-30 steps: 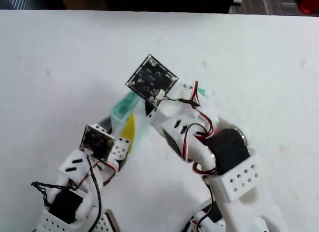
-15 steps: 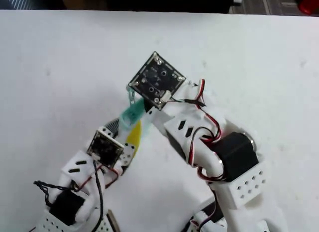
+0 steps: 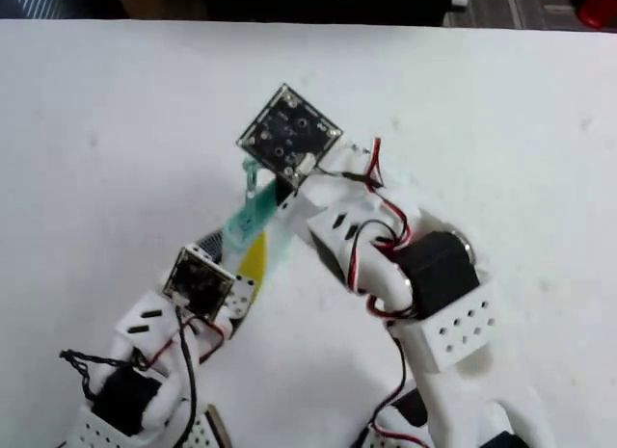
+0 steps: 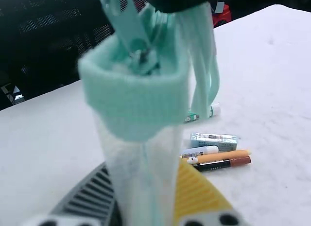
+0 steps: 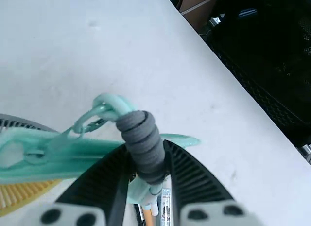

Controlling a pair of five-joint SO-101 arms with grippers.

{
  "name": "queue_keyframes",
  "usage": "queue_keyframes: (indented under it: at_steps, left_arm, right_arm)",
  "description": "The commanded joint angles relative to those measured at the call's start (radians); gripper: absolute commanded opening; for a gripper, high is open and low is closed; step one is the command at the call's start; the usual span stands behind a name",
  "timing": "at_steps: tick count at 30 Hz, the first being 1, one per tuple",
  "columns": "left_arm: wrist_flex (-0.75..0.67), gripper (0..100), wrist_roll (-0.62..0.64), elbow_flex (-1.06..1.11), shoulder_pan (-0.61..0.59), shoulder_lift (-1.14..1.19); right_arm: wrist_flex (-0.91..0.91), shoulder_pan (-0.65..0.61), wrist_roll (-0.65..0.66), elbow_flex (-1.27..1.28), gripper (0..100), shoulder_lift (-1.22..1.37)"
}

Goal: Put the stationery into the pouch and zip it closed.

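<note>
A see-through pouch [image 3: 253, 220] with mint green trim hangs stretched between my two grippers. My left gripper [image 3: 231, 248] is shut on its lower end, with the pouch [image 4: 133, 99] between the grey ribbed finger [image 4: 82, 199] and the yellow finger [image 4: 197, 194]. At the upper end, my right gripper [image 5: 146, 148] is shut on the grey-wrapped zipper pull [image 5: 142, 138], beside the mint pull tab [image 5: 48, 150]. The stationery lies on the table beyond the pouch: markers [image 4: 218, 159], a small box [image 4: 214, 140] and a white-capped stick [image 4: 201, 114].
The white table [image 3: 116, 111] stretches wide to the left and right of the arms. Its far edge meets a dark background. A red object [image 3: 598, 5] stands past the far right corner. The right arm [image 3: 434, 284] covers the table's middle.
The right gripper dipped toward the near right, then moved back up and left with the pull, drawing the pouch out longer. The left gripper shifted slightly nearer, still holding the pouch.
</note>
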Motion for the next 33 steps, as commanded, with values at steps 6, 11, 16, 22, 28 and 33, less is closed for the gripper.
queue_keyframes:
  at_steps: [6, 11, 16, 22, 28, 33]
  left_arm:
    - [0.052, 2, -0.014, -0.046, -0.004, -0.002]
    - [0.052, 2, -0.014, -0.046, -0.004, -0.002]
    - [0.052, 2, -0.014, -0.046, -0.004, -0.002]
    - [0.052, 2, -0.014, -0.046, -0.004, -0.002]
    - [0.054, 2, -0.014, -0.048, -0.005, -0.002]
    - [0.054, 2, -0.014, -0.048, -0.005, -0.002]
  right_arm:
    - [-0.018, 0.197, -0.003, -0.15, 1.7, 0.101]
    - [-0.018, 0.234, -0.003, -0.153, 1.7, 0.137]
    - [-0.047, 0.255, -0.003, -0.149, 1.7, 0.151]
    - [-0.099, 0.312, -0.003, -0.147, 1.7, 0.151]
    - [-0.11, 0.34, -0.003, -0.147, 1.7, 0.153]
    - [-0.13, 0.383, -0.003, -0.152, 1.7, 0.2]
